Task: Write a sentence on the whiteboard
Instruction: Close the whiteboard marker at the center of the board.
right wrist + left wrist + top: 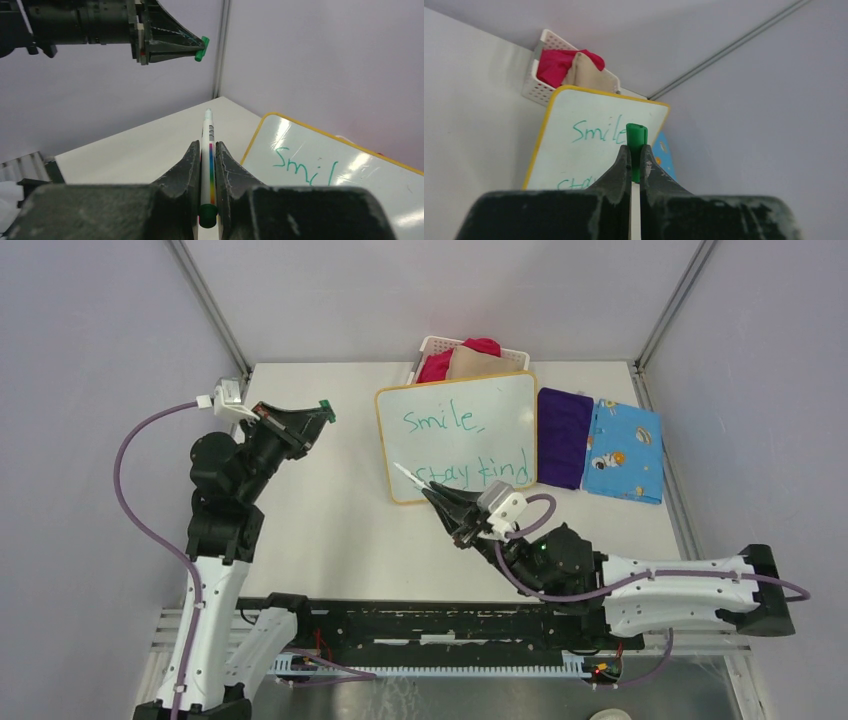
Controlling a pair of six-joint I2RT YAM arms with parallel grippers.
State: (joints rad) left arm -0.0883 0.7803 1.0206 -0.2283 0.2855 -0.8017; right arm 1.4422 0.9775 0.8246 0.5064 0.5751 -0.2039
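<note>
The whiteboard (458,435) with a yellow-orange frame lies at the table's middle back. The sentence (462,447) on it reads "Smile," and "stay kind" in green. My right gripper (432,494) is shut on a white marker (206,150) with a rainbow stripe, held above the board's near left corner, its white tip (400,471) pointing up and left. My left gripper (320,416) is shut on the green marker cap (636,145), raised over the table left of the board. The cap also shows in the right wrist view (201,48).
A white slotted basket (437,345) with red and beige cloths stands behind the board. A purple cloth (563,437) and a blue patterned cloth (624,451) lie to the board's right. The enclosure walls rise close behind the table.
</note>
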